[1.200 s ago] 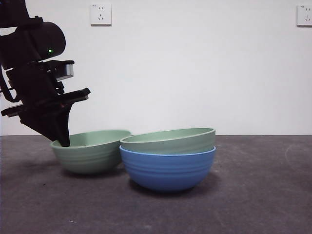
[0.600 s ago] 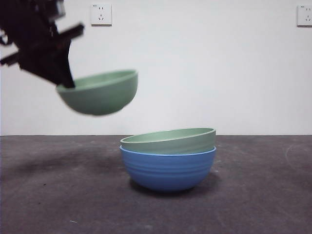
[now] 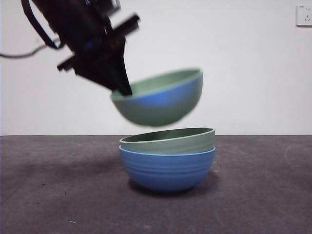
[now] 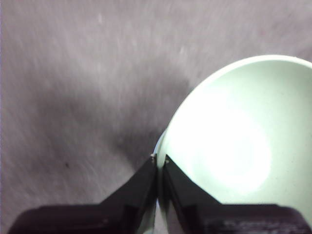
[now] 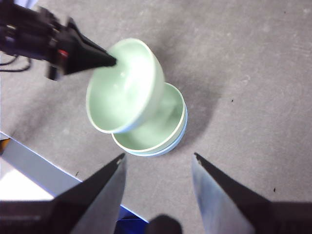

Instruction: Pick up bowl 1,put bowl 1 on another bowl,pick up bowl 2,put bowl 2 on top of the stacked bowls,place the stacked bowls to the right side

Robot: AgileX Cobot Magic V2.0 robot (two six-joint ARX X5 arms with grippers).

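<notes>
Two bowls sit nested on the dark grey worktop (image 3: 253, 195) nearest the front camera: another bowl (image 3: 167, 170), matte blue and ribbed, carries bowl 1 (image 3: 168, 140), pale green, seated inside it with its rim tipped slightly. Directly above that pair, clear of it and not touching, hangs bowl 2 (image 3: 158, 100), also pale green and tilted so its open side rises toward 2 o'clock. The left end effector (image 3: 122, 87) comes down from 10 o'clock and is clamped on this bowl's rim at its 9 o'clock edge, one jaw inside and one outside, as the left wrist view confirms (image 4: 158, 163). The right end effector (image 5: 156, 163) waits high over the worktop, jaws spread apart, holding nothing. Beyond stands a white wall (image 3: 243, 73) with a socket (image 3: 304, 14) at 1 o'clock.
</notes>
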